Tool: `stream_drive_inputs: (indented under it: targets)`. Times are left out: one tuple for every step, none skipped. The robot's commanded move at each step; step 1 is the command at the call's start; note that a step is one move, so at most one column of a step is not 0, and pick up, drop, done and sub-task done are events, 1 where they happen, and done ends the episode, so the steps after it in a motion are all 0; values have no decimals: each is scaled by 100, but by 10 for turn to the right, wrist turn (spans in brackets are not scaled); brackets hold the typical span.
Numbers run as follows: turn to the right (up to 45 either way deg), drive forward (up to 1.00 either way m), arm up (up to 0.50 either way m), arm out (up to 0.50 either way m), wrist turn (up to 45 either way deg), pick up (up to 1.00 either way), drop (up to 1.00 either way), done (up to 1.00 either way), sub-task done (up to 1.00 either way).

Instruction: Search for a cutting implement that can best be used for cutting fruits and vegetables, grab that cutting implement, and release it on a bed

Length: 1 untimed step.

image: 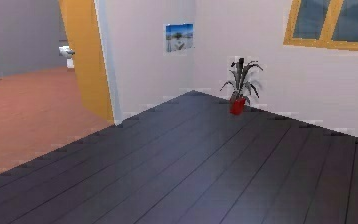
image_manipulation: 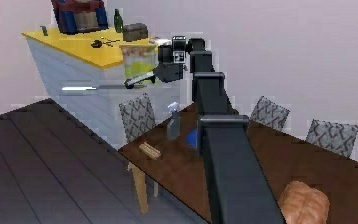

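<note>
In the arm side view my dark arm (image_manipulation: 219, 130) rises from the bottom edge to two white marked squares. Left of them is my gripper (image_manipulation: 147, 76). A long thin silvery knife-like thing (image_manipulation: 91, 88) hangs level at the gripper's far end. It is clear of any surface, in front of the white side of a yellow-topped counter (image_manipulation: 79, 47), so the gripper holds it.
A brown dining table (image_manipulation: 159, 165) with a bottle (image_manipulation: 172, 124), bread (image_manipulation: 307, 204) and grey chairs (image_manipulation: 137, 113) lies under the arm. The counter carries a green bottle (image_manipulation: 117, 18) and a dark box (image_manipulation: 137, 30). Ahead are dark floor (image: 207, 160), a potted plant (image: 240, 84), a wall picture (image: 179, 37), a window (image: 332, 22) and an orange door (image: 87, 60).
</note>
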Motion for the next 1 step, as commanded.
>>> stream_drive_inputs:
  targets:
    - [0,0,0,0,-450,0,0,0,0]
